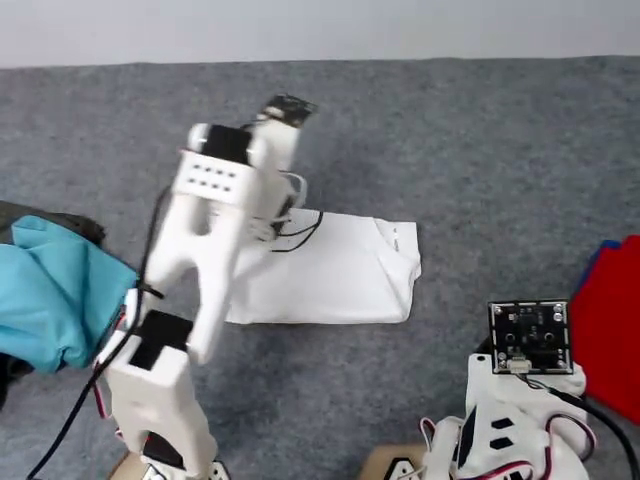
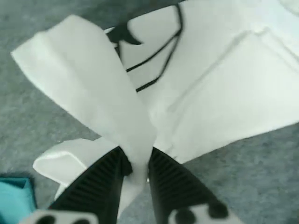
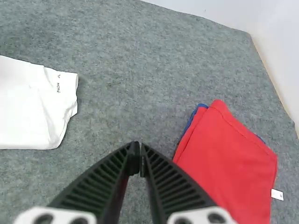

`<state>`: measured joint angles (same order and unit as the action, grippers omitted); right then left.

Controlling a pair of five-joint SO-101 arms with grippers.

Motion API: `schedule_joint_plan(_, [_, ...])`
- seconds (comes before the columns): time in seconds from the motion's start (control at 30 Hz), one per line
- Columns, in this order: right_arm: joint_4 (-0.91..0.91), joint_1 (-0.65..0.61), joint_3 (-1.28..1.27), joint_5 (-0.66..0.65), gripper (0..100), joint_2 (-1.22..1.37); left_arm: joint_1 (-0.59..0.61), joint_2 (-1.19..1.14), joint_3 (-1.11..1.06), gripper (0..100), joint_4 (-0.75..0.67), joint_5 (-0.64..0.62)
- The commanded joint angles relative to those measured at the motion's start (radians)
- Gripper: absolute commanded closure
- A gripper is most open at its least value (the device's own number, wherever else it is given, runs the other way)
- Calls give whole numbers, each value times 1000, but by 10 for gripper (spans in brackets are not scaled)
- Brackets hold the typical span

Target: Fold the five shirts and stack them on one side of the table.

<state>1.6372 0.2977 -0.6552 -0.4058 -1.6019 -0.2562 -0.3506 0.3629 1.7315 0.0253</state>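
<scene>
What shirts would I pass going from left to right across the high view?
teal shirt → white shirt → red shirt

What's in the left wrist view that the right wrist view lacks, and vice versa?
Left wrist: the left gripper pinching a raised flap of the white shirt, the shirt's black printed lines, a teal shirt corner. Right wrist: the right gripper shut on nothing, a red shirt stacked on a blue shirt. Both: the white shirt and grey mat.
</scene>
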Motion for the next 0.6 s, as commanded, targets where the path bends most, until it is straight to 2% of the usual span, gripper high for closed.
schedule_joint_plan(0.0, [-7,12,5,-11,990,-1,-94,14,33,994,-5,-34])
schedule_joint_plan(0.23, [-2,12,5,-11,990,-1,-229,-58,177,994,20,-95])
schedule_joint_plan(0.57, [2,12,5,-11,990,-1,-362,-172,340,994,20,-107])
